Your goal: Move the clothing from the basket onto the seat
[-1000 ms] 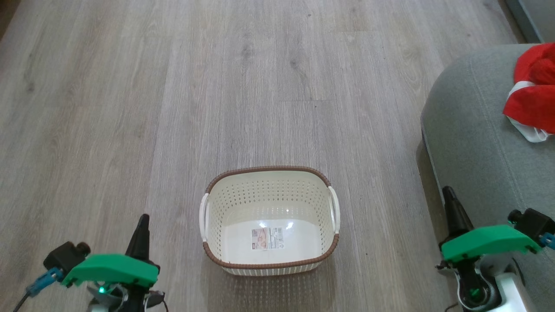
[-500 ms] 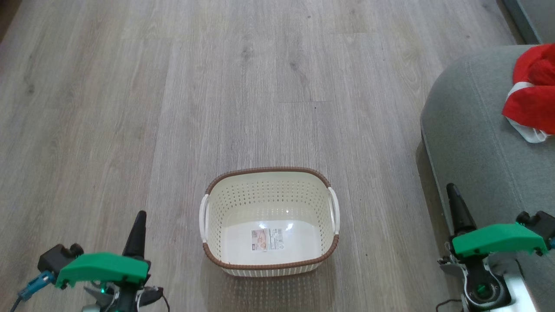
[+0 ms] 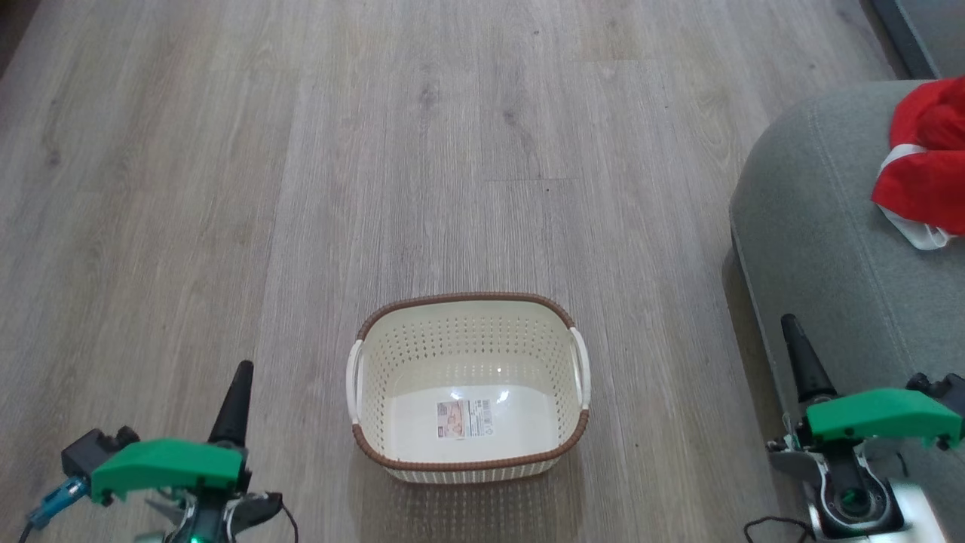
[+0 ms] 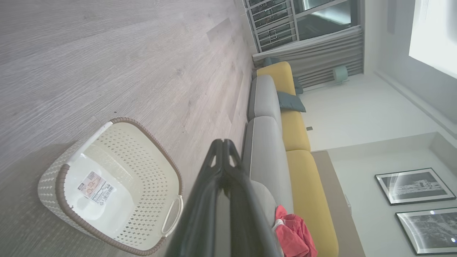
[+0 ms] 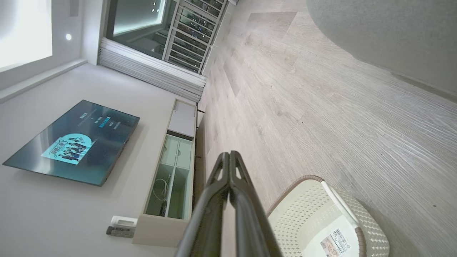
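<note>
The cream basket (image 3: 467, 464) stands on the wood floor in front of me, holding nothing but its label; it also shows as the basket (image 4: 142, 157) and the basket (image 5: 303, 210). The red and white clothing (image 3: 923, 177) lies bunched on the grey-green seat (image 3: 822, 249) at the right edge; the left wrist view catches the clothing (image 4: 294, 233) too. My left gripper (image 3: 241, 371) is shut and holds nothing, low at the left of the basket. My right gripper (image 3: 790, 323) is shut and holds nothing, beside the seat's front corner.
Pale wood floor (image 3: 422, 151) stretches ahead. A long sofa with grey and yellow cushions (image 4: 285, 125) runs along one wall. A TV (image 5: 75, 142) and a low cabinet (image 5: 171, 178) stand against the opposite wall.
Both arms have barely moved in the head view. The left gripper moved slightly left, the right one slightly right. Basket and clothing lie as before.
</note>
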Tool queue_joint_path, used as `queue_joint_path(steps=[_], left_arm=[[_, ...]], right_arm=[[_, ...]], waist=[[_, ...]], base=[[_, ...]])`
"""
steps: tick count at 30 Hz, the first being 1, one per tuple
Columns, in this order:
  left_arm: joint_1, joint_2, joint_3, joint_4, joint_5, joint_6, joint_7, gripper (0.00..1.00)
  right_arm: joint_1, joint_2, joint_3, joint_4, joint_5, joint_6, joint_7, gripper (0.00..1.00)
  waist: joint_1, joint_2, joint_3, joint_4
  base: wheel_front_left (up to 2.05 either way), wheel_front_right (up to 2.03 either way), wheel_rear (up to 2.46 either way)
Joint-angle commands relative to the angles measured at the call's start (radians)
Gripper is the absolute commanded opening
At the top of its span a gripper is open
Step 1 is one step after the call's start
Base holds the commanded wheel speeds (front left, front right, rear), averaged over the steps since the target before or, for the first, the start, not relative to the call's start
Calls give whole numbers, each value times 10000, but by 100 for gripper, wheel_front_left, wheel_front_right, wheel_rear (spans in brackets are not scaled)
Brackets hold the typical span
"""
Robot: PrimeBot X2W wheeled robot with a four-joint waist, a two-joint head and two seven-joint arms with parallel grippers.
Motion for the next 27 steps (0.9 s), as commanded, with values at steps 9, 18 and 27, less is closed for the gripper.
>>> queue_joint_path(steps=[9, 18, 27], left_arm=[[-469, 92, 461, -516, -1192, -154, 355, 0], [-474, 98, 562, -625, -2031, -218, 585, 0], [-480, 105, 676, -747, -2975, -289, 843, 0]], right_arm=[[-83, 5, 10, -588, 1429, -1, 345, 0], [-54, 16, -69, -725, 2431, -1, 580, 0], [-22, 29, -158, -879, 3558, -2, 845, 0]], waist=[[0, 0, -31, -7], [0, 0, -56, -14], [0, 0, -84, -21]], base=[[0, 0, 0], [0, 0, 0], [0, 0, 0]])
